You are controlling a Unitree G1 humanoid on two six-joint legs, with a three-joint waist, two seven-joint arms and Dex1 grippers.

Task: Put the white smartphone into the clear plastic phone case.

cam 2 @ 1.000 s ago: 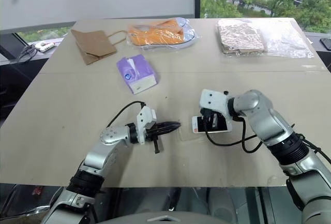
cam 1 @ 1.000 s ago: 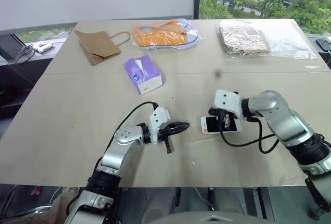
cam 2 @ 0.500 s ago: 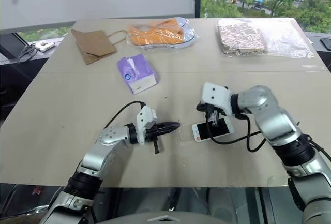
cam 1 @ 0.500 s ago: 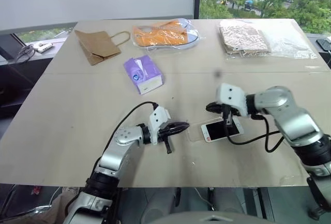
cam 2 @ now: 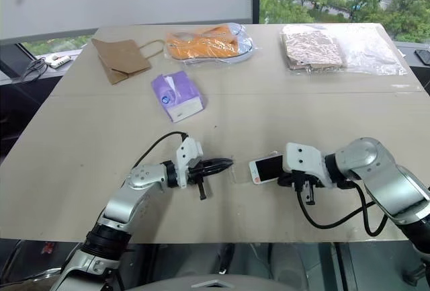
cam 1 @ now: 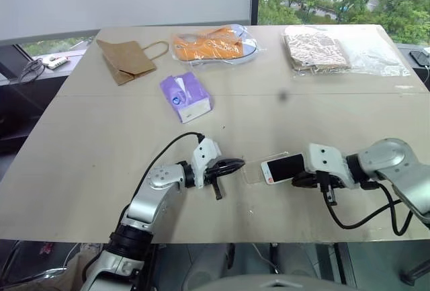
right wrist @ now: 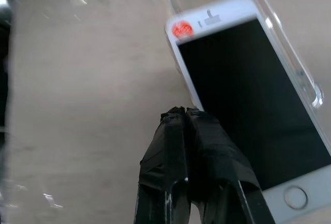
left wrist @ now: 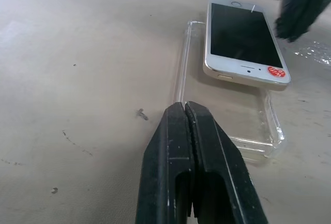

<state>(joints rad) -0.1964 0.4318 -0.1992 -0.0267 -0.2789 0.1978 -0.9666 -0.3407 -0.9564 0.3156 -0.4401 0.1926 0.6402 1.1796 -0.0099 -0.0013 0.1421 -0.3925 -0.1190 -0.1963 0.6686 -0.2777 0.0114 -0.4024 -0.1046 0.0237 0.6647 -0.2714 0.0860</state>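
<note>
The white smartphone lies screen up on the table, with a red sticker at one end. It rests askew, partly over the clear plastic phone case, whose empty part reaches toward my left gripper. My left gripper is shut and empty, its tips at the case's rim. Also shut and empty, my right gripper sits low beside the phone's near right side, tips by its long edge. I cannot tell whether they touch it.
A purple tissue pack sits mid-table. Along the far side lie a brown paper bag, an orange item in a clear bag and a patterned packet in clear plastic. The table's front edge runs close below both grippers.
My right gripper has come off the top of the phone and drawn back to its near right side. The phone has shifted slightly. The left gripper has kept still.
</note>
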